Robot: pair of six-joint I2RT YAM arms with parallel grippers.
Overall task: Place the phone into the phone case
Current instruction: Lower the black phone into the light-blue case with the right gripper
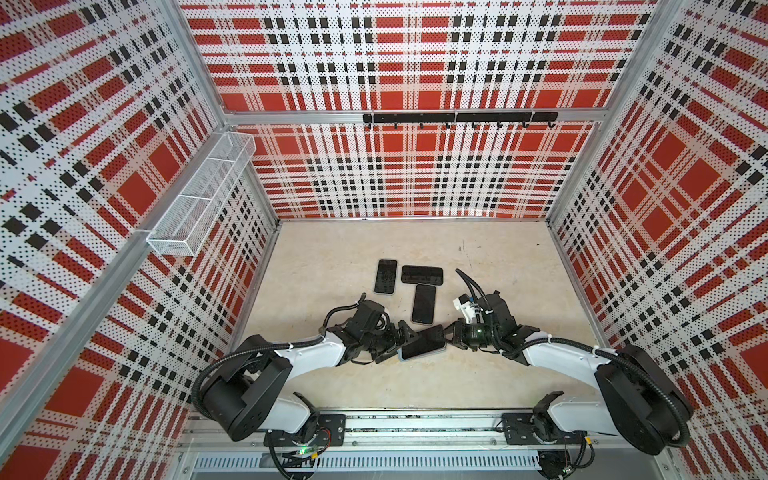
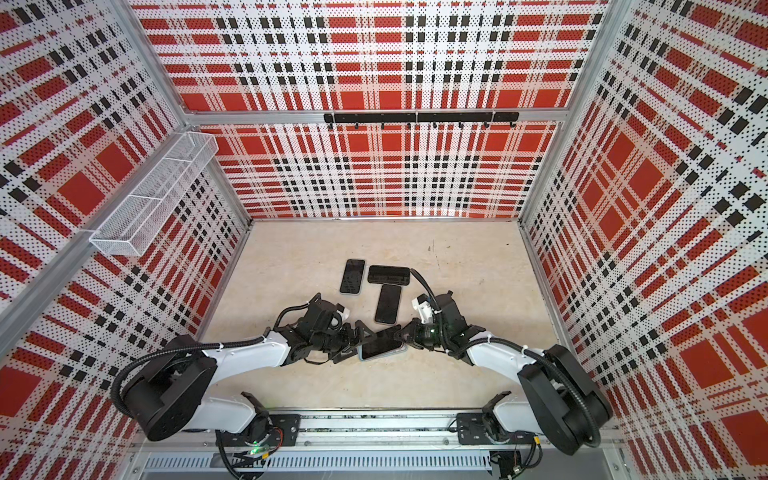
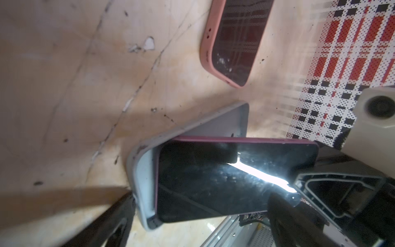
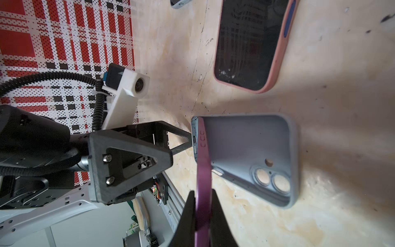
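Beige tabletop [image 1: 498, 257], plaid walls [image 1: 395, 174]: the phone [image 1: 424, 341] lies with its long axis left to right between the arms. Its left end sits in the grey case [image 4: 245, 141]. Its raised right end is pinched by the right gripper [image 4: 203, 198]. The left gripper [image 1: 399, 344] is spread wide at the case's end.

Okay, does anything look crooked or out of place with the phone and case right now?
Yes. The purple phone sits askew: one end is tucked in the grey case, the other end is tilted up, pinched by the shut right gripper. It is not seated flat. The left gripper is open at the case's end.
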